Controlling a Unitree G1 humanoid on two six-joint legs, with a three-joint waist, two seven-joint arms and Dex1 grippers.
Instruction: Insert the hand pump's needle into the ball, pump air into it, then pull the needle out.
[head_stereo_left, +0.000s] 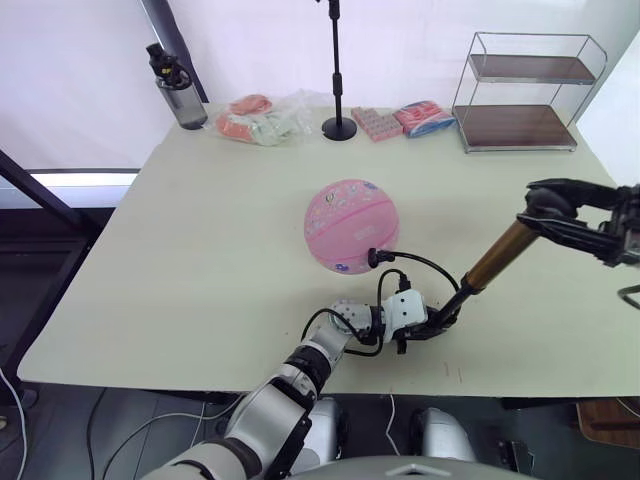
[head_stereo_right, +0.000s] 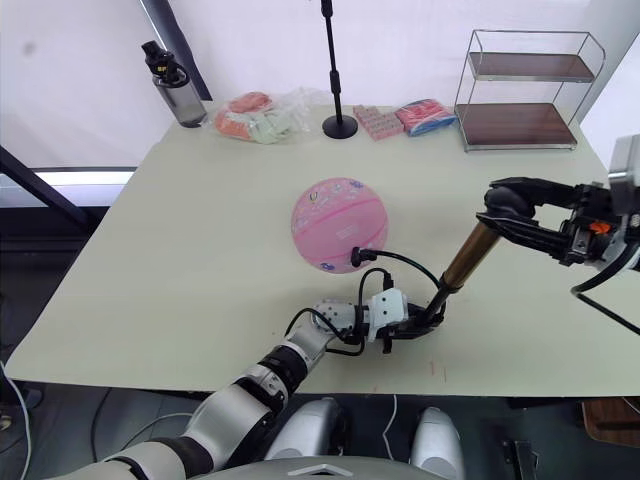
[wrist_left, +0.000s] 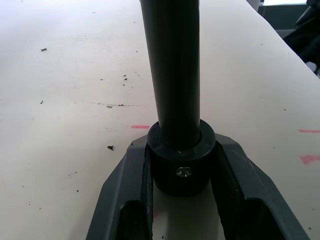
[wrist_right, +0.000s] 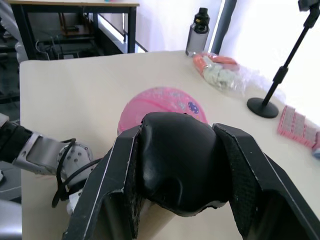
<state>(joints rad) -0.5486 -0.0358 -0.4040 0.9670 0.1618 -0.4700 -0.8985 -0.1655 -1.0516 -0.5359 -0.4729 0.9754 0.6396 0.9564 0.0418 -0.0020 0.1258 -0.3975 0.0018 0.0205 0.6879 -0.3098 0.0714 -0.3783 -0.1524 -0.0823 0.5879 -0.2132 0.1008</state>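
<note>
Pink and patterned, the ball (head_stereo_left: 351, 226) sits near the middle of the table (head_stereo_left: 180, 260), and the hand pump (head_stereo_left: 492, 262) leans beside it at a slant, base on the tabletop near my edge, handle end raised toward my right. My left gripper (wrist_left: 181, 165) has its two fingers clamped on the black end cap at the pump's foot, pinning it to the table; I judge that hold is there so the body cannot skid when the handle is worked. My right gripper (wrist_right: 176, 165) is closed around the black T-handle (head_stereo_right: 515, 195) at the top, positioned for the stroke along the bronze cylinder. The thin black hose (head_stereo_left: 425, 264) arcs from the pump's lower end up to the ball's near side, where its small black fitting (head_stereo_left: 375, 257) touches the skin. I cannot make out the needle itself, so I take it to be seated in the valve. That puts me in the pumping stage, with withdrawal yet to do. One risk: the tilted pump could twist in my left grip and tug the hose sideways.
</note>
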